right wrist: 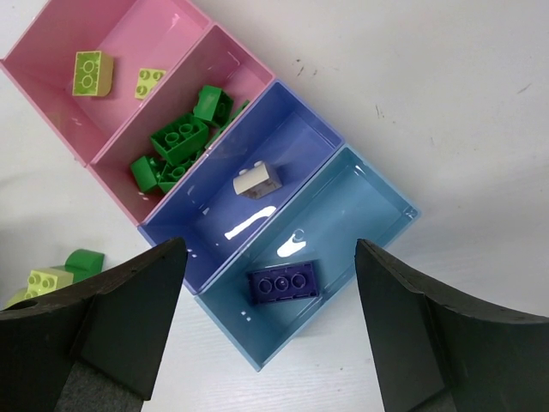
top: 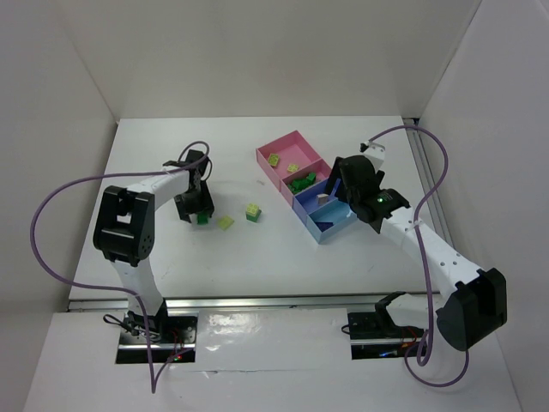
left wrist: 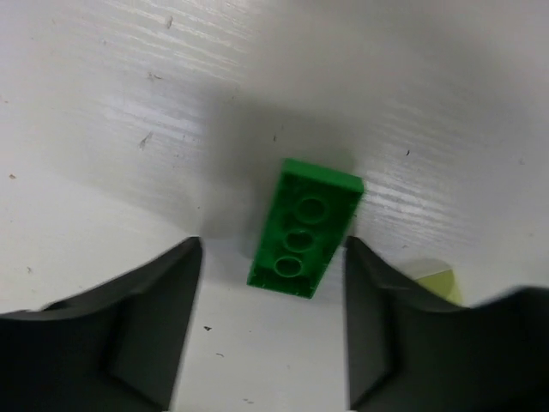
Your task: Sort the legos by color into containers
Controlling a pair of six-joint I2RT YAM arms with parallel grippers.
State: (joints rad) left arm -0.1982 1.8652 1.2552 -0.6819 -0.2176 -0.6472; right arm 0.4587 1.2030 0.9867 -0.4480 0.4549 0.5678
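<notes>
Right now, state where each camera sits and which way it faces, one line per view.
Top external: above and behind the bases, looking down on the table, both arms and the trays.
Left wrist: on the left arm, pointing down at a dark green brick between its open jaws.
Right wrist: on the right arm, pointing down into the trays, open jaws at the bottom corners.
Shared: top and right wrist both show the trays; top and left wrist, that brick.

Purple brick (right wrist: pixel 282 282) (studs down) in light blue tray (right wrist: pixel 364 202), jaws apart
</notes>
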